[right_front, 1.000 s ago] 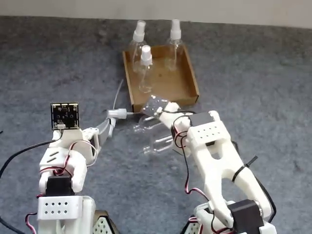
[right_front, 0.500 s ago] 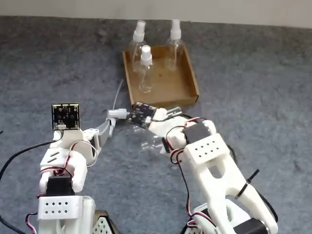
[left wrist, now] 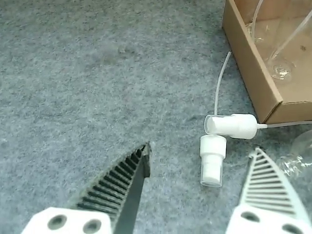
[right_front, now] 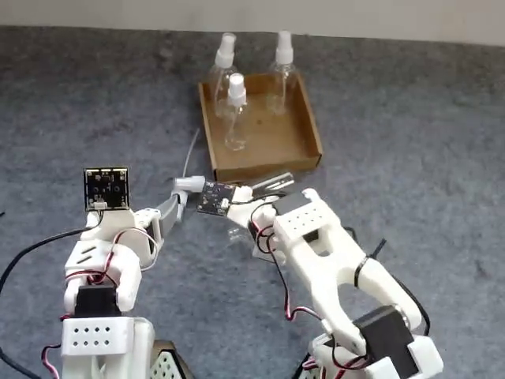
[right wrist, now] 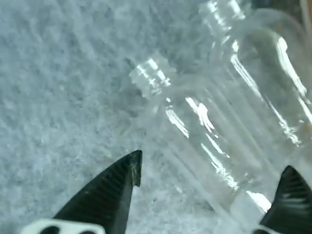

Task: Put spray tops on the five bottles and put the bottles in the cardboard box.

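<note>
The cardboard box (right_front: 264,167) sat toward the bench's far edge, about midway along it. It had 1 capped bottle (right_front: 235,118) inside and 2 more capped bottles (right_front: 219,75) at its far wall. Just on the near side of the box, 2 open bottles (right wrist: 263,58) lay side by side on the grey bench (right_front: 410,118). The right end effector (right wrist: 212,168) stood wide open astride the nearer bottle (right wrist: 209,136), gripping nothing. By the box's near corner on the left arm's side, 2 loose spray tops (left wrist: 231,126) lay touching. The left end effector (left wrist: 201,148) gaped at them, holding nothing.

spray tops (left wrist: 230,126) beside box (right_front: 207,126), bottles (right_front: 235,118) — perhaps — inside
</note>
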